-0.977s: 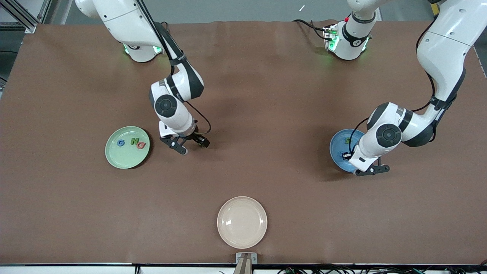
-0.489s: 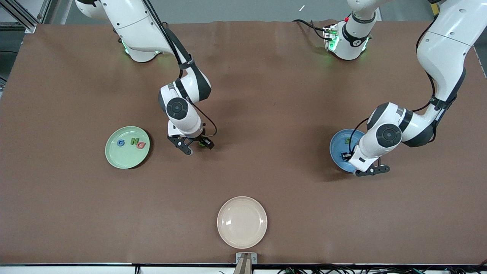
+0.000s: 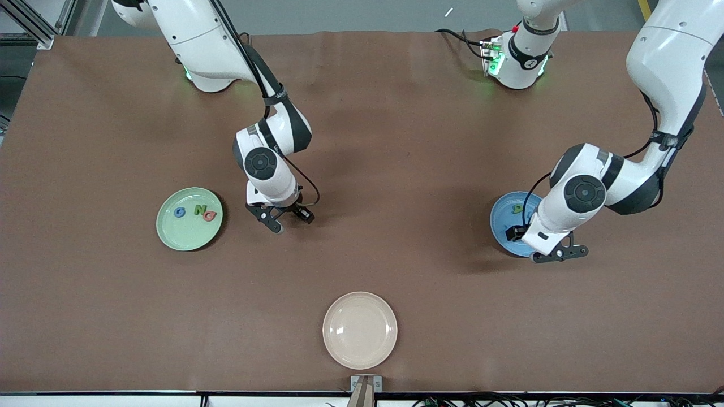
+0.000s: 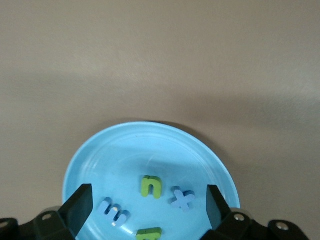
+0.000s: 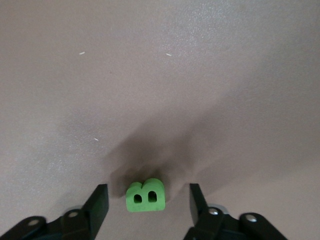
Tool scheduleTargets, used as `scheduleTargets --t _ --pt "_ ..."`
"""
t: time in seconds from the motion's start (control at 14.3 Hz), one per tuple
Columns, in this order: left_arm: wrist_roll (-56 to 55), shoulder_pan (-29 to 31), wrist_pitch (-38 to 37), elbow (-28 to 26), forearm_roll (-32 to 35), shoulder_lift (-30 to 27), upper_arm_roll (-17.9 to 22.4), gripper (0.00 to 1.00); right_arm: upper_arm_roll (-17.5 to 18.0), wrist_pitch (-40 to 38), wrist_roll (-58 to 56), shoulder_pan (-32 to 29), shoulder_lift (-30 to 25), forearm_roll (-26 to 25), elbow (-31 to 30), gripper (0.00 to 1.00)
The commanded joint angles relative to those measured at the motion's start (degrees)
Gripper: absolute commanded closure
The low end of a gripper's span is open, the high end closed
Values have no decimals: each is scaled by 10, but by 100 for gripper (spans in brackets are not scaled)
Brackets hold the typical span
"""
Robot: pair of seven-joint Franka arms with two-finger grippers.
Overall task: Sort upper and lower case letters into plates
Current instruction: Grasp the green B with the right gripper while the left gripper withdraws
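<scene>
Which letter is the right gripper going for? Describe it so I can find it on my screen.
Start at the mint green plate toward the right arm's end of the table. Beside it, toward the table's middle, the right gripper stands low over the bare brown mat, fingers either side of a green letter B. It is the only letter not on a plate.

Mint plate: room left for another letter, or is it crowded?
Room: the mint plate holds three letters in a row on its half farther from the front camera; the nearer half is bare. The cream plate is bare too.
</scene>
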Motion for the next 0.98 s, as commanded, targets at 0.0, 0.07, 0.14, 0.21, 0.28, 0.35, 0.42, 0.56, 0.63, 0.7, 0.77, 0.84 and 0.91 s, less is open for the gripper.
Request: scheduleTargets --t 0.0,0.07,0.14,0.21,0.28,0.35,0.42,0.56,0.63,0.7,0.77,0.84,0.91 --pt "9 7 -40 21 -10 -5 -16 0 -7 2 30 21 15 -14 9 36" --pt "12 7 -40 23 -16 -5 -16 0 -7 2 31 22 17 -15 12 37" --pt "15 8 -40 25 -20 -3 -17 0 -7 2 31 22 18 -15 12 42" --pt "21 9 -41 31 -27 -3 -18 1 -8 2 31 22 18 -16 12 48" --pt "47 7 -41 34 -47 -6 -17 1 -8 2 30 22 18 -20 12 56" --pt "87 5 -40 34 -86 -18 -13 1 -8 2 30 21 18 -32 12 70" --pt "125 3 -40 30 -132 -39 -9 1 -8 -1 29 17 18 -37 13 85" --pt "173 -26 -40 28 -196 -65 28 1 -8 -10 23 10 14 -37 18 100" --pt "187 -51 -40 28 -231 -79 59 1 -9 -14 19 6 11 -38 19 100" --pt "218 -89 -40 25 -273 -98 101 1 -21 -40 6 4 0 -42 24 100" --pt "242 -134 -41 24 -306 -115 151 1 -36 -83 -21 2 -15 -44 34 100" --pt "258 -191 -40 21 -336 -128 215 1 -49 -132 -62 0 -27 -44 44 100" --pt "275 -245 -41 18 -362 -139 270 1 -66 -191 -108 -1 -39 -44 56 100"
